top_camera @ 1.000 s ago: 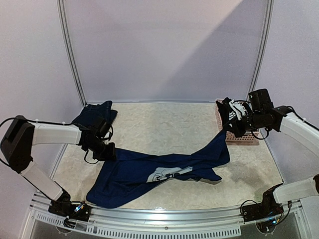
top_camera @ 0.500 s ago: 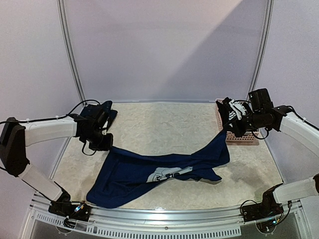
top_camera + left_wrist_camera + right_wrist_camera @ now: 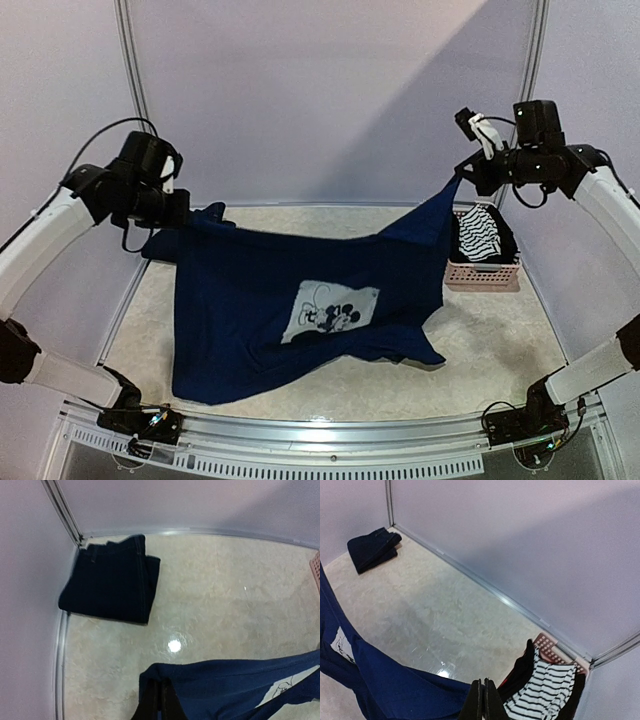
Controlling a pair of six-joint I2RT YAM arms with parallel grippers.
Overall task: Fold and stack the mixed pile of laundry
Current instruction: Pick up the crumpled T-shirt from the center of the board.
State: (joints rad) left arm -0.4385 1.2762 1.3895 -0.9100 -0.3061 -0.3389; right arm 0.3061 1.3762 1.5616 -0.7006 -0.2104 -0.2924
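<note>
The large navy T-shirt [image 3: 300,300] with the pale mouse print [image 3: 335,310] hangs spread between both raised arms, its lower hem resting on the table. My left gripper [image 3: 180,212] is shut on its left top corner [image 3: 165,680]. My right gripper [image 3: 462,178] is shut on its right top corner [image 3: 445,700]. The folded dark denim piece [image 3: 110,580] lies in the far left corner, mostly hidden behind the shirt in the top view. The black-and-white striped piece [image 3: 482,240] lies in the pink basket [image 3: 480,275]; it also shows in the right wrist view [image 3: 545,690].
White enclosure walls with metal posts [image 3: 140,110] stand around the marbled tabletop [image 3: 330,235]. The pink basket sits at the far right against the wall. The metal front rail [image 3: 320,440] runs along the near edge.
Both arms have risen high and pulled apart, lifting the T-shirt off the table and spreading it flat so the mouse print faces the camera. The basket's contents now show.
</note>
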